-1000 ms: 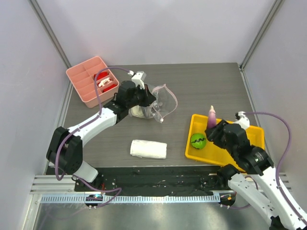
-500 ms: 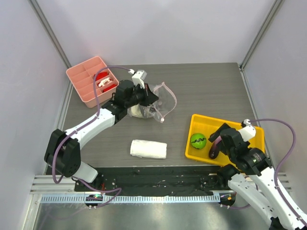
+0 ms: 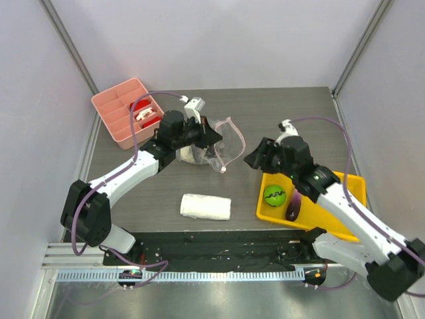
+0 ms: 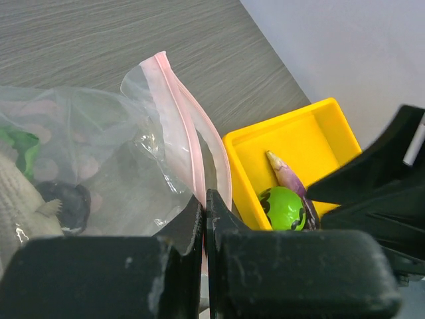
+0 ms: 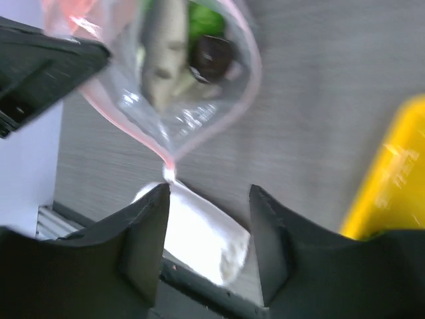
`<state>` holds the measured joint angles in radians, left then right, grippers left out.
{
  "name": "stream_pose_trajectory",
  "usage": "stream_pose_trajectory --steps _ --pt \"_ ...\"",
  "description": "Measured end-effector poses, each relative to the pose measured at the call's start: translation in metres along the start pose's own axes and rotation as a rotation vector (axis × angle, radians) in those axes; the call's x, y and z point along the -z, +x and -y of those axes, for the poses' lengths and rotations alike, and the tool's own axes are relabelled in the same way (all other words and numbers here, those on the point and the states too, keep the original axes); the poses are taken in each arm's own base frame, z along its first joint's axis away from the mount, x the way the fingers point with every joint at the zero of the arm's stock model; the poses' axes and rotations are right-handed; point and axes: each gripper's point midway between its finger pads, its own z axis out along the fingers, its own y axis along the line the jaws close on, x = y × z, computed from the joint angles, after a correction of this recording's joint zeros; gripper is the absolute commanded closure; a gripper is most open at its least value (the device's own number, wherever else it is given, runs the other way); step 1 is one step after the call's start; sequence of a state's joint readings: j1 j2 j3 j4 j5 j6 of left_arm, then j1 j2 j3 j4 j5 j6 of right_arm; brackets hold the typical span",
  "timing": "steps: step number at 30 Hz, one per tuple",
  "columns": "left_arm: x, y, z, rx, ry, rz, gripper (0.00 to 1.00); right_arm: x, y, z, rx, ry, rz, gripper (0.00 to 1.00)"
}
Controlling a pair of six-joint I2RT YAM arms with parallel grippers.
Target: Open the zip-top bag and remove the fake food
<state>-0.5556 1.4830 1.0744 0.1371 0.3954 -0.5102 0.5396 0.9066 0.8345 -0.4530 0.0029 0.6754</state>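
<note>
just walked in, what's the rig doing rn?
The left gripper has its jaws shut on the pink zip edge of the zip-top bag, holding its mouth open mid-table. The right gripper is open and empty, between the yellow tray and the bag, facing the bag's mouth. The green striped ball and the eggplant lie in the tray. The cabbage and a few other pieces are inside the bag, so the job is partly done.

Ahead of the right gripper (image 5: 208,242), its jaws spread, the towel lies before the gaping zip-top bag (image 5: 189,116); beyond it the left gripper (image 4: 204,214) pinches the rim; yellow tray off to the right.
</note>
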Motion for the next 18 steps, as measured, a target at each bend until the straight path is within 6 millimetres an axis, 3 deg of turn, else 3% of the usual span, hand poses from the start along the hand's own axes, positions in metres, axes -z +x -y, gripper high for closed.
stream_pose_trajectory --steps 2,4,8,14,16,18 --pt "0.001 -0.001 0.002 -0.004 0.008 0.001 1.00 -0.022 -0.007 -0.021 0.006 -0.070 0.000 0.69" --pt "0.003 -0.002 0.004 -0.008 0.013 0.004 1.00 -0.048 -0.008 -0.036 -0.005 -0.126 -0.005 0.70" --pt "0.008 -0.005 0.010 -0.013 0.029 0.007 1.00 -0.088 -0.004 -0.048 -0.029 -0.190 -0.016 0.70" --pt "0.009 -0.004 0.023 -0.009 0.068 -0.001 1.00 -0.144 0.008 -0.049 -0.050 -0.223 -0.044 0.55" --pt "0.008 -0.002 0.029 -0.009 0.086 -0.004 1.00 -0.157 0.011 -0.049 -0.055 -0.226 -0.053 0.44" --pt "0.006 0.000 0.037 -0.003 0.108 -0.009 1.00 -0.167 0.012 -0.050 -0.068 -0.233 -0.047 0.40"
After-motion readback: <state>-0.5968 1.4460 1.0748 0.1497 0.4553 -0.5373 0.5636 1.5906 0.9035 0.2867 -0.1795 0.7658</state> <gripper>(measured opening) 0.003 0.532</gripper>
